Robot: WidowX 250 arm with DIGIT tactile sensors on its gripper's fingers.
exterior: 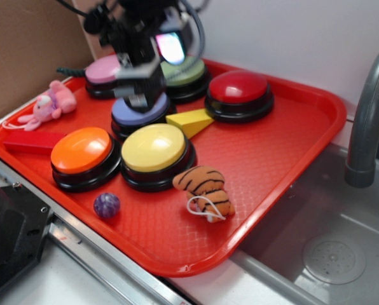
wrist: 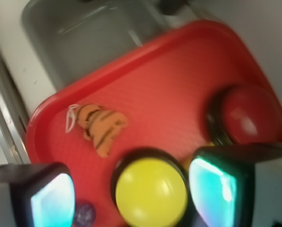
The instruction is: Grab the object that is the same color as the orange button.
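The gripper (wrist: 131, 198) hangs empty with its jaws spread wide, above the buttons behind the yellow button (exterior: 154, 148), so to my eye it should travel forward past that button and settle squarely over the tiger (exterior: 204, 190) before closing. The tiger lies just in front of the yellow button, apart from the orange button (exterior: 81, 150). The red tray (exterior: 291, 152) also carries a purple ball (exterior: 107, 204) and a pink bunny (exterior: 49, 105).

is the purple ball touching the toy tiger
No, in the exterior view the purple ball lies apart from the toy tiger, with bare red tray between them.
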